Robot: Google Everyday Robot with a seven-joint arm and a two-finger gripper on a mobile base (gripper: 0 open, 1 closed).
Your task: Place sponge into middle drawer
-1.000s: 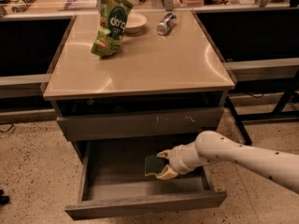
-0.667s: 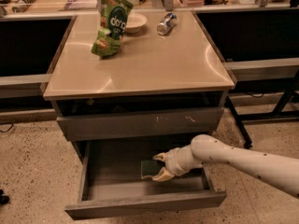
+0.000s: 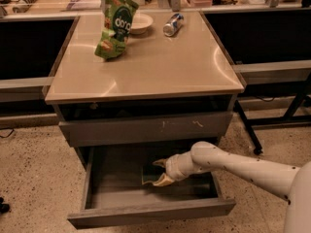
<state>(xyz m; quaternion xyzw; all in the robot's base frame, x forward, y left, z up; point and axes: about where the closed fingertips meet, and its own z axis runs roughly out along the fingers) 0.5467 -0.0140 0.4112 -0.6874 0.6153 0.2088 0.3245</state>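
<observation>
The middle drawer [image 3: 150, 213] is pulled open at the bottom of the cabinet, and its grey floor [image 3: 114, 181] shows. My gripper [image 3: 159, 172] reaches into it from the right on a white arm. Its fingers [image 3: 161, 163] close around the sponge [image 3: 148, 174], a small dark green block with a pale edge. The sponge is low over the drawer floor near the middle; I cannot tell whether it touches the floor.
A shut drawer front with pale scratch marks [image 3: 146, 128] sits just above the open drawer. On the beige tabletop [image 3: 146, 67] stand a green snack bag [image 3: 115, 25], a white bowl [image 3: 140, 22] and a lying can [image 3: 173, 24]. Dark table frames flank both sides.
My gripper has moved a little left and lower inside the drawer, carrying the sponge with it. The drawer and the tabletop items have not moved.
</observation>
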